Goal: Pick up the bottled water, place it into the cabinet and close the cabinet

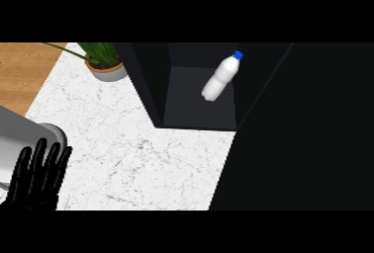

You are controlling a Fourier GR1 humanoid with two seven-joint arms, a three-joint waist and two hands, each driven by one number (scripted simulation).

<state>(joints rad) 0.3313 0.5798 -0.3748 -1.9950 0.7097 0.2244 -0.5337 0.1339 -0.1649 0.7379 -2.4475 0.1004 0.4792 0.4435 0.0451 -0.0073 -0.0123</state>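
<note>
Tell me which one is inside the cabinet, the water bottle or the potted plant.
The bottled water, white with a blue cap, is inside the open cabinet; the potted plant stands outside on the counter.

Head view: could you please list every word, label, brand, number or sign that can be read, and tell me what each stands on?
No readable text anywhere in this view.
Bottled water: white body, blue cap, no label lettering visible.
Cabinet, plant pot, marble counter: plain, with no words, numbers or signs.
</note>
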